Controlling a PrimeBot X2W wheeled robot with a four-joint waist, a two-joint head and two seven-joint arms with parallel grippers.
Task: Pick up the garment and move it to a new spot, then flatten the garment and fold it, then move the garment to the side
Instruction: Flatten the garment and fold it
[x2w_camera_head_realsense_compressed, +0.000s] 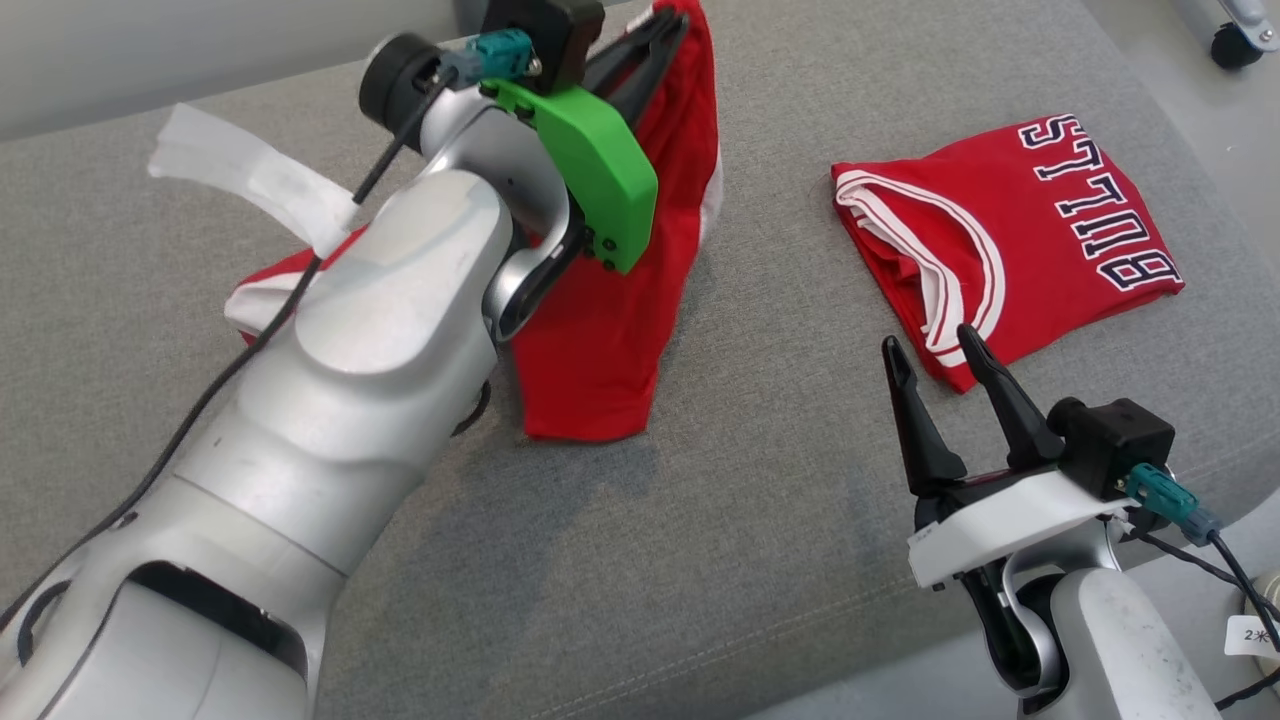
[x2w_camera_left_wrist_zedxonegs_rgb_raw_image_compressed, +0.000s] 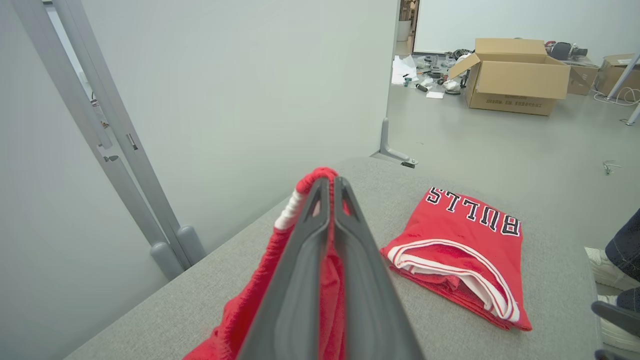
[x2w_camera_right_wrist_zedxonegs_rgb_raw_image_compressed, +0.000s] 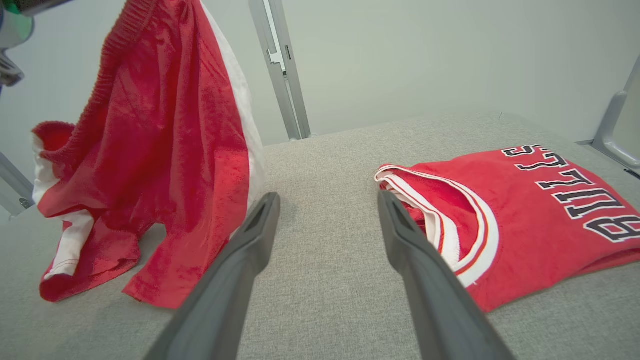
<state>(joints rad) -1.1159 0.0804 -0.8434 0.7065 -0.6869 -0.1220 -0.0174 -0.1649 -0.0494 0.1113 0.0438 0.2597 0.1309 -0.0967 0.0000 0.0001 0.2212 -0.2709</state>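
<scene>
A red garment (x2w_camera_head_realsense_compressed: 600, 340) with white trim, probably shorts, hangs by its elastic waistband from the left gripper (x2w_camera_left_wrist_zedxonegs_rgb_raw_image_compressed: 330, 185), whose 2 fingers are pinched tight on the cloth. Its lower part rests on the grey padded surface (x2w_camera_head_realsense_compressed: 760, 520). To its right lies a folded red Bulls jersey (x2w_camera_head_realsense_compressed: 1010, 240) — beside that, the right gripper (x2w_camera_head_realsense_compressed: 927, 345) is spread wide, holding nothing.

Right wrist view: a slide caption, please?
Open right gripper over grey surface, between hanging red shorts and folded Bulls jersey.
</scene>
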